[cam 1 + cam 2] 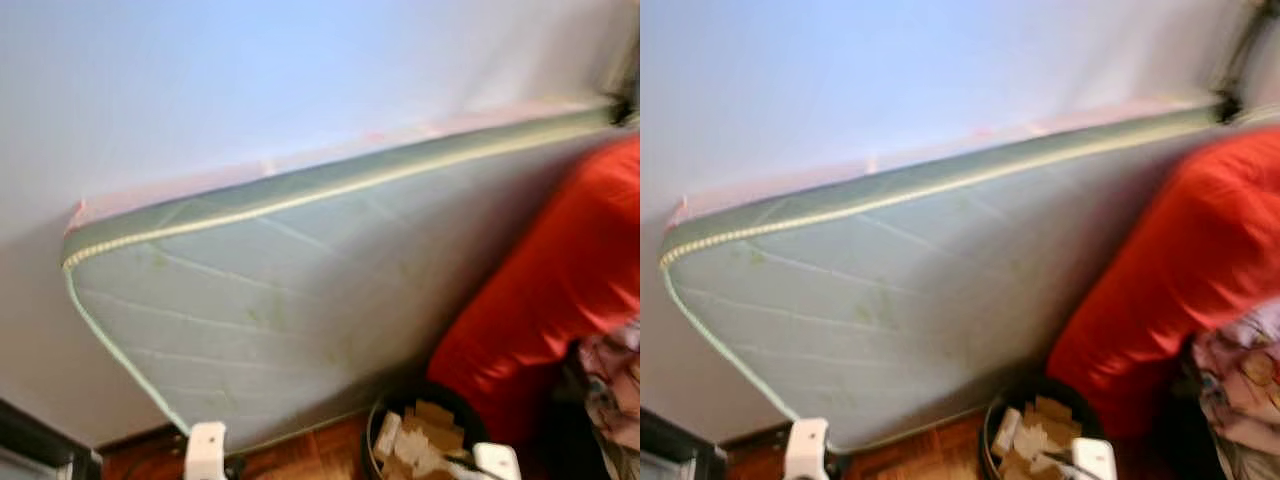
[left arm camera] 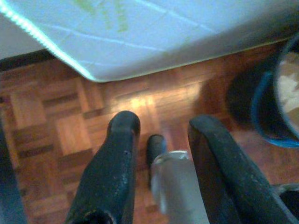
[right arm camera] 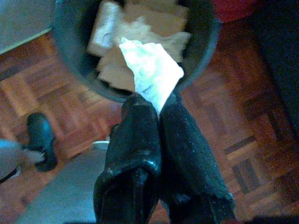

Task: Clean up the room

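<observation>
My right claw (image 3: 156, 109) pinches crumpled paper (image 3: 152, 70) above the bin (image 3: 70, 70), positioned for disposal. My left claw (image 2: 161, 130) hangs spread beside the bin, unladen.

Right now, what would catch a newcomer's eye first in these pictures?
A pale green mattress stands on edge against the white wall, with a big red bundle leaning at its right end. Below, the right gripper pinches a crumpled white paper over a dark bin full of paper scraps.

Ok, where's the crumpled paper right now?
The crumpled paper is pinched in the right gripper, held over the dark bin of paper scraps.
</observation>
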### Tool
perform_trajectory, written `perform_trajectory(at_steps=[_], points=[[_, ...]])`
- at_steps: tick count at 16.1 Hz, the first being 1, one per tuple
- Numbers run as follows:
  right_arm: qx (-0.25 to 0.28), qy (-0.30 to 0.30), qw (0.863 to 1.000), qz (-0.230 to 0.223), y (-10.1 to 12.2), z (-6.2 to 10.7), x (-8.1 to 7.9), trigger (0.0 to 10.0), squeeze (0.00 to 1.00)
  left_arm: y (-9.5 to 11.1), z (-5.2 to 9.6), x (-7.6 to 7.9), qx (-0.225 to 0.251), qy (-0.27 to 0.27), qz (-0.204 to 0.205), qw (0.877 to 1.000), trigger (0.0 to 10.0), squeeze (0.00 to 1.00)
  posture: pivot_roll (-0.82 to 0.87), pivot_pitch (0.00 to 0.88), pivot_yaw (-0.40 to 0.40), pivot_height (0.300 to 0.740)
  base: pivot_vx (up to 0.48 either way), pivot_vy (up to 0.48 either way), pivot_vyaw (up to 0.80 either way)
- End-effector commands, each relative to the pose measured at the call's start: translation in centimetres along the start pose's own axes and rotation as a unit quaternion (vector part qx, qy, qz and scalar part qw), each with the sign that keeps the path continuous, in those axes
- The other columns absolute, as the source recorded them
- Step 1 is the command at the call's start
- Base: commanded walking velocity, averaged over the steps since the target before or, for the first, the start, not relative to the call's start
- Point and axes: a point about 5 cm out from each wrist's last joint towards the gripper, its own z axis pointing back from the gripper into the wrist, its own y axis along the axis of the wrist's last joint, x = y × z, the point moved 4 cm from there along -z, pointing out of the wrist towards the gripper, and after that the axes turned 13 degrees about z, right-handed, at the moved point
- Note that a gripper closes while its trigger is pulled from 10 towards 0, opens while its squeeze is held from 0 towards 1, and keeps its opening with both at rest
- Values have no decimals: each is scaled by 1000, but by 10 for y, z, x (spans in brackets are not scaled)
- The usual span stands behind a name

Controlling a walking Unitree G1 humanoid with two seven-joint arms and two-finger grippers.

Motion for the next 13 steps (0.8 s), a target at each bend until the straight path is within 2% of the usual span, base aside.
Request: perform_trajectory(at_steps=[1, 7, 9, 11, 13], points=[[-5, -9, 1000, -5, -6, 2, 6, 10000, 0, 4, -1, 4, 8, -8, 7, 1000, 10000, 0, -3, 23, 22, 740, 0, 0, 0], [1, -19, 1000, -14, -5, 2, 7, 10000, 0, 11, -2, 4, 18, -9, -1, 1000, 10000, 0, -1, 13, 25, 740, 0, 0, 0], [20, -22, 999, -35, -1, 2, 8, 10000, 0, 14, -2, 4, 24, -8, -6, 1000, 10000, 0, -2, 11, 26, 740, 0, 0, 0], [46, -20, 998, -40, 5, 3, 8, 10000, 0, 30, -3, 5, 63, -9, -1, 998, 10000, 0, -13, 10, 30, 740, 0, 0, 0], [76, -19, 996, -36, 12, 4, 9, 10000, 0, 59, -5, 18, 118, -36, 7, 992, 10000, 0, -10, 11, 28, 740, 0, 0, 0]])
